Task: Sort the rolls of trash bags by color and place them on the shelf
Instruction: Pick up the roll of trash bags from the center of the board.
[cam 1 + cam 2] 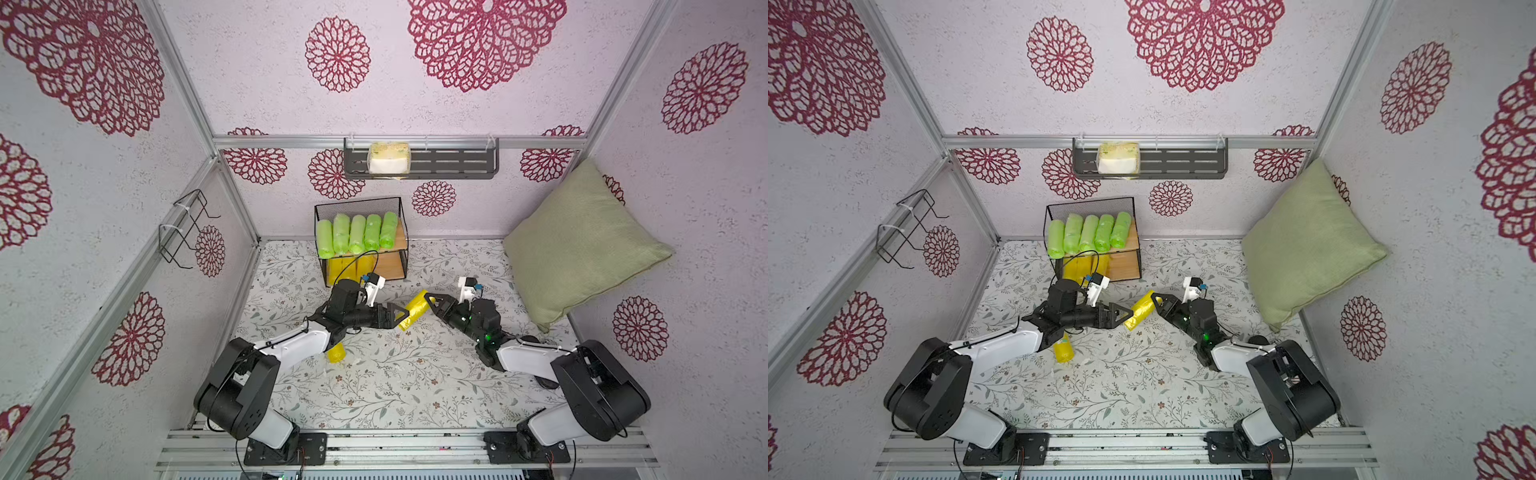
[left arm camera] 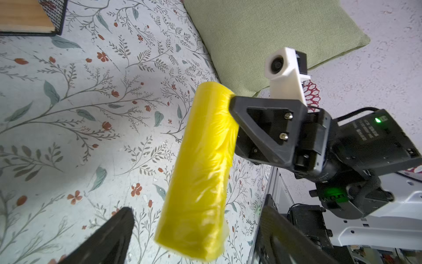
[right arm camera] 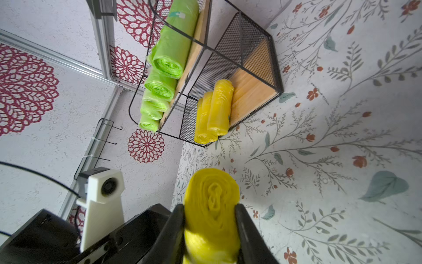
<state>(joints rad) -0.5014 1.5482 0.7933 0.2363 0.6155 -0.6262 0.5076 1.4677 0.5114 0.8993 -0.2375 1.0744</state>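
Handover: my right pincer (image 3: 210, 212) pinches yellow roll (image 2: 201, 160); my left pincer (image 1: 401, 315) spread around it. Next: carry to shelf (image 1: 392, 266), lower board.

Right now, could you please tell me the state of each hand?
Left hand: open, holding nothing.
Right hand: shut on the bright yellow plastic trash-bag roll.

The shelf (image 1: 398, 240) stands at the bench's 12 o'clock edge. Five light green rolls (image 1: 357, 233) lie side by side on its upper board, and yellow rolls (image 1: 353, 268) lie on the lower. The held yellow roll (image 1: 413, 311) hangs tilted mid-bench, its end pinched by the right gripper (image 1: 431, 300). A loose yellow roll (image 1: 336, 354) lies at its 8 o'clock.
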